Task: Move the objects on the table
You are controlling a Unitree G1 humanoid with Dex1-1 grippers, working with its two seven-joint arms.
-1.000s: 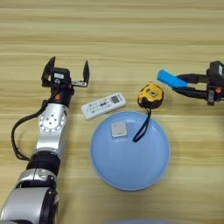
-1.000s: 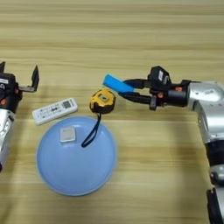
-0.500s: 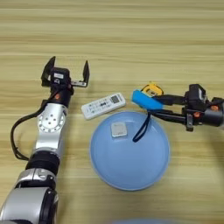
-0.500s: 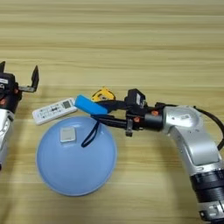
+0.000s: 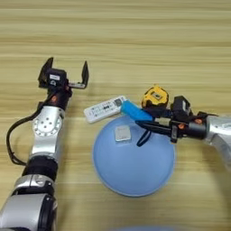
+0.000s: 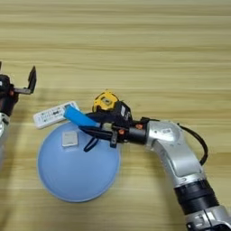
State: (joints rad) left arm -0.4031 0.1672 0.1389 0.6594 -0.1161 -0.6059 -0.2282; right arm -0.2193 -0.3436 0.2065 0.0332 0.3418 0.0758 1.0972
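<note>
While the left gripper (image 5: 64, 75) rests upright with jaws spread, the right gripper (image 6: 92, 125) reaches leftward, jaws pinching one blue bar (image 6: 79, 117) beside one remote (image 5: 105, 108).

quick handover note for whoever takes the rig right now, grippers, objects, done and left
Right gripper: shut on the blue bar, held over the far rim of the pale-blue plate, next to the white remote.
Left gripper: open, empty, parked at the left of the table.
Remote lies on the table just beyond the plate. The tape measure and grey tile, which is on the plate, are untouched.
Done: bar picked up. Left: set the bar down; remote not yet handled.
</note>
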